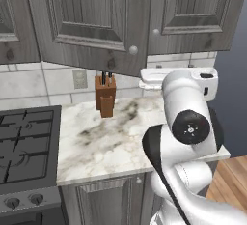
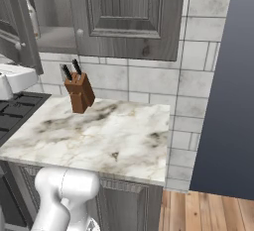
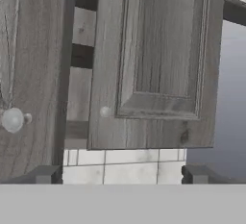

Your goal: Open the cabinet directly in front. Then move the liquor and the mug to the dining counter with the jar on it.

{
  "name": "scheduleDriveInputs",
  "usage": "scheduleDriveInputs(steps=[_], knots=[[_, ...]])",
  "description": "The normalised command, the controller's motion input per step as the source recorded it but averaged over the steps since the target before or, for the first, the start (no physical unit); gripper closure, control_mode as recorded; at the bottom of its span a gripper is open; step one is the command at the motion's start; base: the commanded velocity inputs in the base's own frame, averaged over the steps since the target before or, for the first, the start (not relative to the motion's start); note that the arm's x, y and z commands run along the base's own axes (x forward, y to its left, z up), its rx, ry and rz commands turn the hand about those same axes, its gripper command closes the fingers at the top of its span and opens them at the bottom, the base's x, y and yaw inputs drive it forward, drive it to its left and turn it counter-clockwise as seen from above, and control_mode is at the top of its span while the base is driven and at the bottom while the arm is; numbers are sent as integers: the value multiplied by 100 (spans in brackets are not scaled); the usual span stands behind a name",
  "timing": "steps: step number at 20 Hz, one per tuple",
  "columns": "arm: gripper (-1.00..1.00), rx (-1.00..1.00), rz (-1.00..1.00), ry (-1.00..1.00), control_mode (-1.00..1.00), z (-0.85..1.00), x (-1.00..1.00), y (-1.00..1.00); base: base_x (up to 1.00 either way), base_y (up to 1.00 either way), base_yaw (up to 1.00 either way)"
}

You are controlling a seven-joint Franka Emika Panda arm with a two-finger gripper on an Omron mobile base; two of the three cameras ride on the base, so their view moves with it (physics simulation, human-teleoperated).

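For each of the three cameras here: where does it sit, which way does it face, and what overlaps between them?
Left base view: behind the arm's left, facing the half-open cabinet, knife block and stove; the white arm rises at lower right.
Right base view: behind the arm's right, facing the marble worktop; the liquor shows inside; arm at lower left.
Hand view: on the hand, jaws open, facing the cabinet doors.
Shared: both base views show the knife block.

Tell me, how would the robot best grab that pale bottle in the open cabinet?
Probably round the liquor bottle's body, coming in level from the front. It stands upright on the shelf behind the swung-out left door, and its neck looks too thin. The open gripper is still outside.
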Motion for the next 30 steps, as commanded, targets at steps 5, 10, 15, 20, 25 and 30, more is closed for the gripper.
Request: scheduleDriveInputs(steps=[5,10,15,20,25,30], knots=[[-100,23,16,22,-100,2,6,-67,0,0,0],[-100,20,14,23,-100,5,6,-33,0,0,0],[-100,24,15,16,-100,4,3,-3,0,0,0],[-100,20,10,2,-100,-1,0,0,0,0,0],[-100,0,2,0,-100,0,17,3,0,0,0],[-100,8,8,0,-100,0,44,1,0,0,0]])
